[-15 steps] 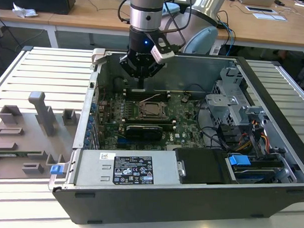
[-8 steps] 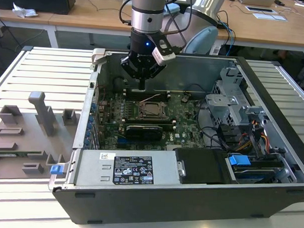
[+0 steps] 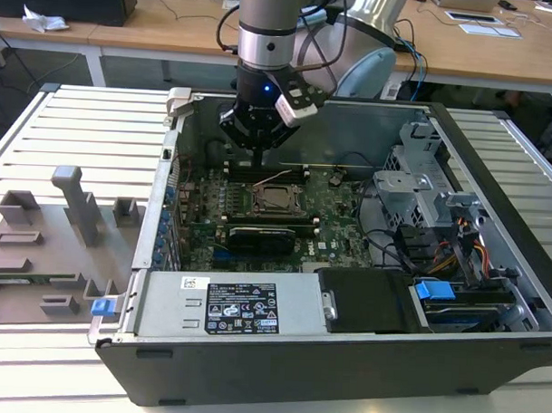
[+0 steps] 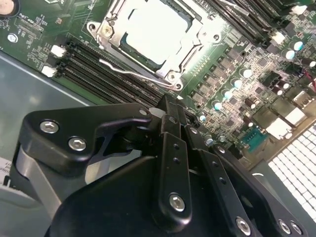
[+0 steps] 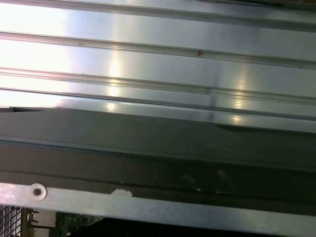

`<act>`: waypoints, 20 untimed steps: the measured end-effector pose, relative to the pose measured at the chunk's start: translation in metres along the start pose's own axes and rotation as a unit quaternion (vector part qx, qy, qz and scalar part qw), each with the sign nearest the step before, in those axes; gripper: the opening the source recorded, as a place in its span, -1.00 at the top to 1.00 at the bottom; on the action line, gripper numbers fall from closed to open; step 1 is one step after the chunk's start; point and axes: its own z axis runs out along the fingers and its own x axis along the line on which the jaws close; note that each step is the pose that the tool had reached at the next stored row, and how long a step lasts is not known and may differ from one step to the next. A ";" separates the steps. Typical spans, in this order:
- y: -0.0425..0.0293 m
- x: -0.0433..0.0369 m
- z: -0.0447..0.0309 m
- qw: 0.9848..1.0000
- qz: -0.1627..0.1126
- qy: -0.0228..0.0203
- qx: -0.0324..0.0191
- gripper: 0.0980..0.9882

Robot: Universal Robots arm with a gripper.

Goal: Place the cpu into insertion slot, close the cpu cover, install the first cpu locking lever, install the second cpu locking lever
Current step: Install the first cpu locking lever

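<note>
While pincer (image 4: 168, 102) hovers closed, memory slots (image 4: 94, 69) beside cpu (image 4: 153, 29)

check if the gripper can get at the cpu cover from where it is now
Probably yes. The gripper hangs over the board beside the cpu cover, the case is open on top, and in the second wrist view only low memory slots lie between them.

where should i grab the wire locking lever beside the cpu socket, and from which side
Take the cpu locking lever at its bent free end, coming straight down from above. It is a thin wire sticking up at a slant from the socket's corner, with its free end over the memory slots.
</note>
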 end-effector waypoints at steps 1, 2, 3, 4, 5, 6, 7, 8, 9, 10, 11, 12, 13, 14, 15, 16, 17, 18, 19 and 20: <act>-0.0003 0.0000 0.0007 1.000 0.000 0.000 -0.001 0.98; -0.0014 0.0001 0.0016 1.000 0.000 0.000 -0.003 0.98; -0.0023 0.0002 0.0023 1.000 0.000 -0.001 -0.005 0.98; -0.0046 0.0004 0.0034 1.000 0.000 -0.001 -0.008 0.98; -0.0058 0.0005 0.0040 1.000 0.000 -0.001 -0.010 0.98; -0.0079 0.0007 0.0049 1.000 0.000 -0.001 -0.014 0.98; -0.0100 0.0009 0.0061 1.000 0.000 -0.002 -0.018 0.98; -0.0125 0.0011 0.0077 1.000 0.000 -0.003 -0.027 0.98; -0.0137 0.0012 0.0087 0.999 0.000 -0.003 -0.033 0.98; -0.0145 0.0013 0.0095 0.999 0.000 -0.004 -0.039 0.98; -0.0152 0.0013 0.0101 0.999 -0.001 -0.004 -0.044 0.98; -0.0159 0.0014 0.0110 0.999 -0.001 -0.005 -0.052 0.98; -0.0160 0.0012 0.0115 0.998 -0.001 -0.005 -0.055 0.98; -0.0160 0.0007 0.0121 0.998 -0.001 -0.006 -0.057 0.98; -0.0161 -0.0004 0.0126 0.998 -0.001 -0.006 -0.058 0.98; -0.0163 -0.0030 0.0133 0.998 -0.001 -0.005 -0.058 0.98; -0.0166 -0.0064 0.0142 0.998 -0.001 -0.005 -0.059 0.98; -0.0167 -0.0084 0.0146 0.998 -0.001 -0.005 -0.059 0.98; -0.0169 -0.0104 0.0151 0.998 -0.001 -0.004 -0.059 0.98; -0.0171 -0.0125 0.0156 0.998 -0.001 -0.004 -0.059 0.98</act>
